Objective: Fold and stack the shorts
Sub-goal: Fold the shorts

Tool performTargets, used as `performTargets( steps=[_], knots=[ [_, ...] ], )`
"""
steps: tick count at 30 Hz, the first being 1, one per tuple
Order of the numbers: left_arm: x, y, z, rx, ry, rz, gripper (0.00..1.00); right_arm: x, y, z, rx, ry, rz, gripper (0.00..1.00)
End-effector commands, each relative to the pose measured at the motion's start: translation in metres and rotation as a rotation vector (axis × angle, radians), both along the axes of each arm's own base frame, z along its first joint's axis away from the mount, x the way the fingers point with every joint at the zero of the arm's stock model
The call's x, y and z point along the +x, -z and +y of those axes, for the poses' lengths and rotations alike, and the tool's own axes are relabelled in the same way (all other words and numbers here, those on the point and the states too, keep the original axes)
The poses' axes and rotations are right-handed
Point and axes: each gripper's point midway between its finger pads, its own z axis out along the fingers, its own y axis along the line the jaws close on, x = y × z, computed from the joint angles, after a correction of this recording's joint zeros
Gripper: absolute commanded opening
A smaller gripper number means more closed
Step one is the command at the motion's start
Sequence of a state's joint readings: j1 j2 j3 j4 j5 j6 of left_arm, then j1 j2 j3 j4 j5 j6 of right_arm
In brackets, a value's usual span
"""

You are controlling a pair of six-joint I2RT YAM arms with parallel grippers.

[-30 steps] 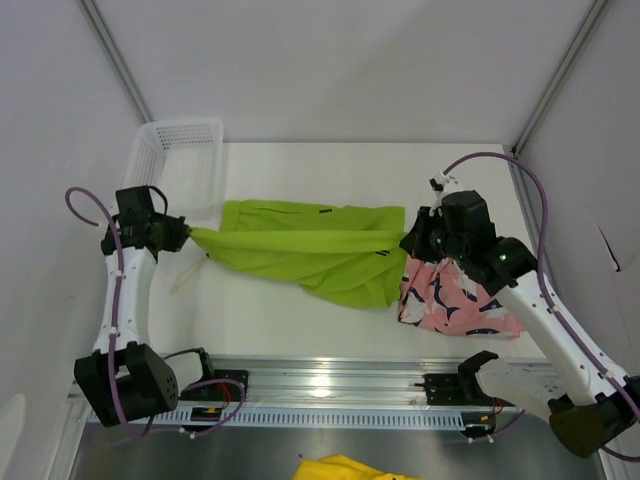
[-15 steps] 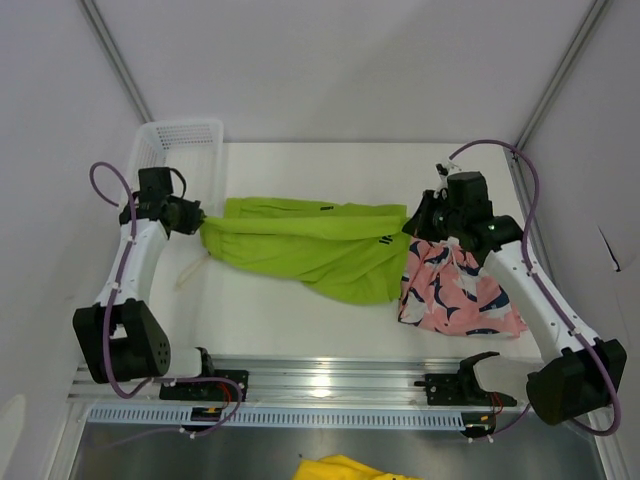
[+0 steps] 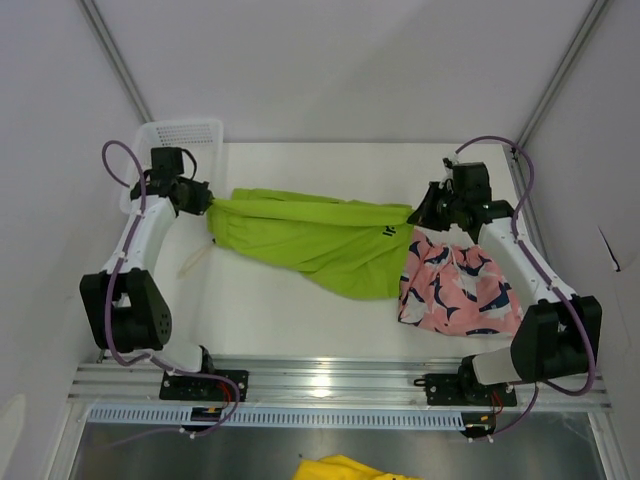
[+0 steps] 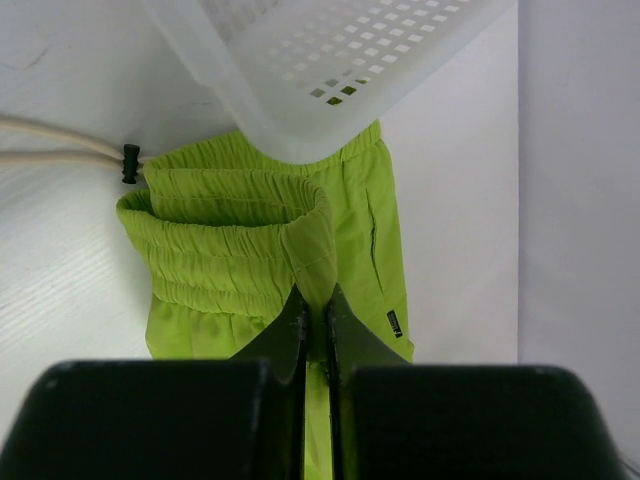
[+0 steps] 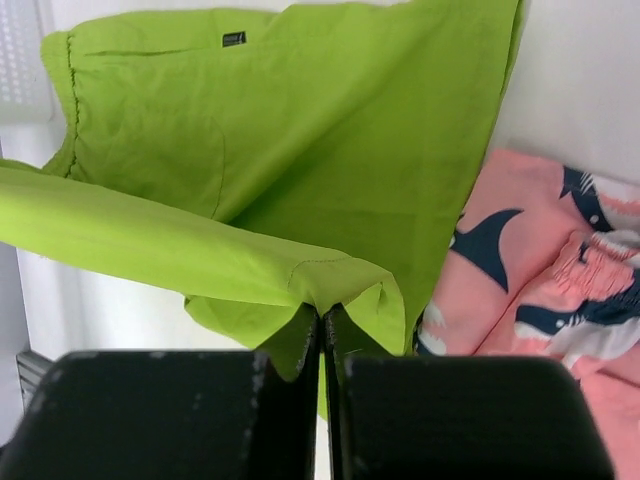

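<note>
Both arms sit farther back; left gripper [image 3: 206,203] and right gripper [image 3: 412,213] pinch limp green shorts [image 3: 310,240] (waistband, hem: good holds).

From the top view you are looking down from above and behind the arms, seeing the whole table [image 3: 300,310]. Your wrist cameras are peeking close along the left gripper [image 4: 315,305] and the right gripper [image 5: 321,312]. All three views are sharing the lime green shorts [image 3: 320,240]. The top and left wrist views are also sharing the white basket [image 3: 185,140].
</note>
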State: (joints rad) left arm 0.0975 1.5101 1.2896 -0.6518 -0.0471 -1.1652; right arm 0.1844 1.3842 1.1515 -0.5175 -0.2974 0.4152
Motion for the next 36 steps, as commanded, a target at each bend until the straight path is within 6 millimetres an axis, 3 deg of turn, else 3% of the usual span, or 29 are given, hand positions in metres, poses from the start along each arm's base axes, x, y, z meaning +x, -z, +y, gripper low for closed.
performTargets(
  steps=[1, 7, 12, 13, 17, 18, 20, 21, 23, 24, 27, 30, 31, 32, 33, 34, 36],
  knots=[
    [0.028, -0.011, -0.007, -0.022, -0.014, -0.053, 0.0, 0.034, -0.023, -0.006, 0.034, 0.026, -0.09, 0.0],
    [0.058, -0.01, -0.013, -0.031, -0.023, -0.089, 0.0, 0.072, -0.004, -0.007, 0.044, 0.043, -0.045, 0.0],
    [0.09, 0.0, -0.026, -0.034, 0.008, -0.095, 0.0, 0.101, 0.014, -0.025, 0.069, 0.132, -0.029, 0.0],
    [0.098, -0.006, -0.028, -0.036, 0.009, -0.115, 0.0, 0.108, 0.023, -0.029, 0.069, 0.146, -0.011, 0.0],
    [0.123, 0.001, -0.033, -0.045, 0.013, -0.133, 0.0, 0.129, 0.046, -0.043, 0.069, 0.208, 0.024, 0.0],
    [0.129, 0.006, -0.051, -0.048, 0.046, -0.124, 0.0, 0.132, 0.05, -0.046, 0.076, 0.221, 0.03, 0.0],
    [0.139, 0.002, -0.054, -0.038, 0.052, -0.14, 0.0, 0.134, 0.063, -0.049, 0.073, 0.24, 0.055, 0.0],
    [0.14, 0.016, -0.056, -0.034, 0.055, -0.115, 0.0, 0.133, 0.066, -0.05, 0.073, 0.247, 0.06, 0.0],
    [0.149, 0.011, -0.059, -0.023, 0.058, -0.139, 0.01, 0.134, 0.069, -0.053, 0.071, 0.275, 0.054, 0.0],
    [0.152, 0.02, -0.06, -0.022, 0.062, -0.126, 0.05, 0.131, 0.075, -0.054, 0.07, 0.282, 0.061, 0.0],
    [0.163, 0.022, -0.068, -0.016, 0.092, -0.149, 0.14, 0.135, 0.081, -0.06, 0.064, 0.319, 0.066, 0.0],
    [0.173, 0.024, -0.074, -0.003, 0.129, -0.173, 0.45, 0.144, 0.085, -0.065, 0.063, 0.352, 0.062, 0.02],
    [0.177, 0.024, -0.075, 0.008, 0.146, -0.185, 0.69, 0.145, 0.086, -0.068, 0.056, 0.364, 0.069, 0.03],
    [0.177, 0.024, -0.076, 0.013, 0.148, -0.187, 0.82, 0.149, 0.088, -0.076, 0.037, 0.406, 0.072, 0.06],
    [0.178, 0.02, -0.074, 0.022, 0.147, -0.195, 0.92, 0.15, 0.089, -0.079, 0.03, 0.425, 0.076, 0.29],
    [0.178, 0.017, -0.073, 0.035, 0.153, -0.202, 0.99, 0.154, 0.088, -0.082, 0.029, 0.433, 0.071, 0.45],
    [0.178, 0.002, -0.073, 0.057, 0.169, -0.229, 0.99, 0.155, 0.088, -0.085, 0.016, 0.448, 0.081, 0.75]
  ],
)
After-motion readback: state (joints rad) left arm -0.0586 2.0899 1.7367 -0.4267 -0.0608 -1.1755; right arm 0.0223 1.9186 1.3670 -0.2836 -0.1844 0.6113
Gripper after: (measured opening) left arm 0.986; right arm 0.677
